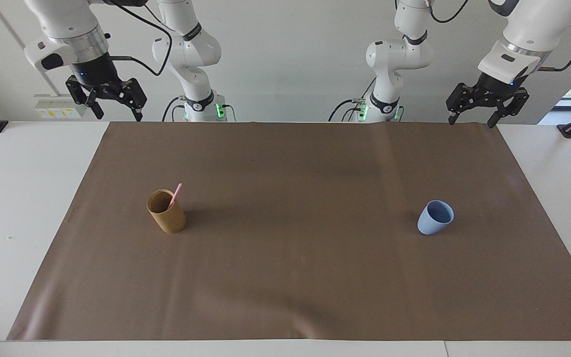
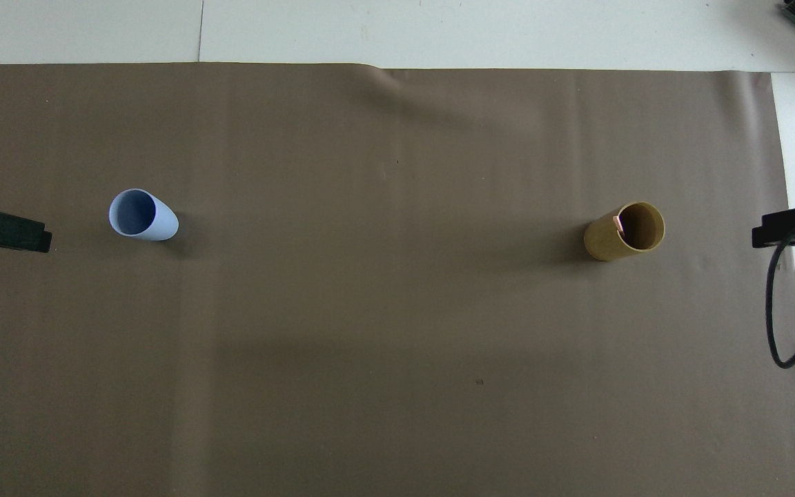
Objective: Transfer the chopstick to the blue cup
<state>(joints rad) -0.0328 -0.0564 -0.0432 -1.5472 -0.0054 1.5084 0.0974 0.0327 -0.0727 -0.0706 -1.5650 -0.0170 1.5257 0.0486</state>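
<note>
Facing view shows you the stick [image 1: 176, 194] standing in the tan cup [image 1: 166, 212], leaning on the rim at about 1 o'clock, its pink tip poking out. That cup sits toward the right arm's end of the mat [image 1: 285, 277]; the blue cup [image 1: 435, 217] stands well apart toward the left arm's end, upright and empty.

Your first step looks like the pick, and the right arm is the natural one for it. Bring the right gripper [image 1: 114, 111] over the tan cup, line its fingers across the exposed tip, and come straight down so you don't nudge the rim. Pinch just above the rim, then lift along the stick's lean, or the cup may tip.

Both arms hang high toward the mat's left and right ends. Right gripper has its fingers apart and holds nothing. Left gripper [image 1: 472, 119] likewise, spread and empty, waiting.
</note>
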